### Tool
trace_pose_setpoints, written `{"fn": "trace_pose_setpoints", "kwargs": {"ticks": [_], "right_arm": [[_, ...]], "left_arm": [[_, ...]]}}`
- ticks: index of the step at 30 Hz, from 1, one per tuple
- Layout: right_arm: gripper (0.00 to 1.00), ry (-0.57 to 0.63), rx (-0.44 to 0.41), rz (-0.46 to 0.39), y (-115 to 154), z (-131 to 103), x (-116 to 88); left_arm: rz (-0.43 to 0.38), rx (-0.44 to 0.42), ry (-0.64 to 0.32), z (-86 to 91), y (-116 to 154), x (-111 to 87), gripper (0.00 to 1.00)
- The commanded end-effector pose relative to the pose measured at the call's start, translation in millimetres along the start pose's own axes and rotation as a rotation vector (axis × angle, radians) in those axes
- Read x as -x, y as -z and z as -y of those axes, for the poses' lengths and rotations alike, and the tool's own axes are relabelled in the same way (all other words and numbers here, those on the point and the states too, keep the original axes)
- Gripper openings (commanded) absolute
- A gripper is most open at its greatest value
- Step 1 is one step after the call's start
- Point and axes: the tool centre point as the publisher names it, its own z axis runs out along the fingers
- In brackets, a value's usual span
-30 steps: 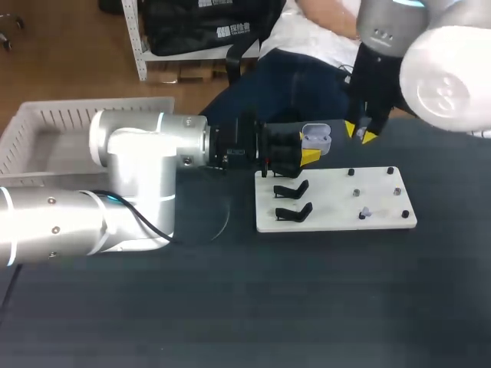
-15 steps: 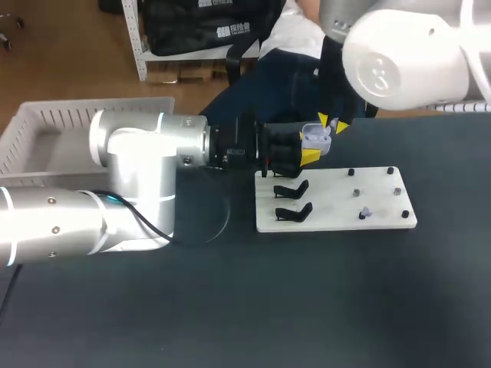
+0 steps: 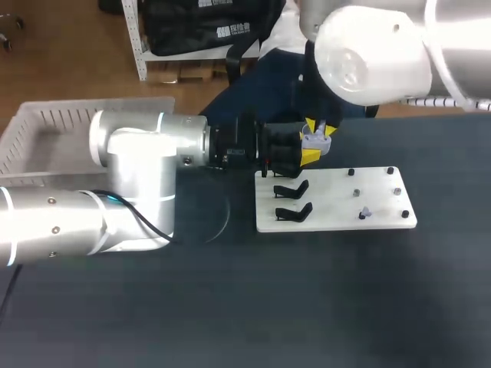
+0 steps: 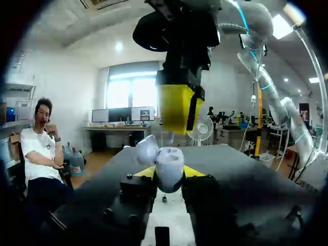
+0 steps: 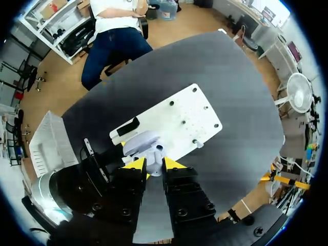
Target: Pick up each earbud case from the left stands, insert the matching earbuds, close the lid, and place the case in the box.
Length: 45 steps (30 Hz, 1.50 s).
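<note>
My left gripper [image 3: 311, 150] [image 4: 169, 173] reaches in level from the left and is shut on a pale lavender earbud case [image 3: 314, 139] [image 4: 169, 165], whose lid [image 4: 146, 151] stands open. The case hangs just behind the white board [image 3: 337, 201]. My right gripper [image 3: 321, 128] [image 5: 155, 163] points down right above the open case, shut on a small white earbud [image 5: 156, 152]. From the left wrist view its yellow fingertips [image 4: 177, 108] hang just over the case. Another earbud [image 3: 366, 212] stays on the board's right part.
Two empty black stands [image 3: 292, 188] [image 3: 294, 211] sit on the board's left part, with several small pegs to the right. A white basket [image 3: 46, 138] [image 5: 48, 143] stands at the table's far left. My left arm's thick links lie across the left half of the table.
My right arm has swung left from behind the board's right end to just above the case. The left arm and the case have stayed still.
</note>
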Motion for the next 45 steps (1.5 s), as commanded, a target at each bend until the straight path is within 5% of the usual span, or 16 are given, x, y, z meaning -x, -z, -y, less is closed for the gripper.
{"fn": "trace_pose_setpoints", "kwargs": {"ticks": [1,45], "right_arm": [[0.00,-0.003,-0.002,0.007,-2.1,-0.5,-0.2],[0.00,-0.017,0.009,-0.020,-13.9,6.7,1.5]], "left_arm": [[0.004,0.003,-0.003,0.0,-0.6,-1.0,0.00],[0.004,0.003,-0.003,0.0,-0.6,-1.0,0.00]]}}
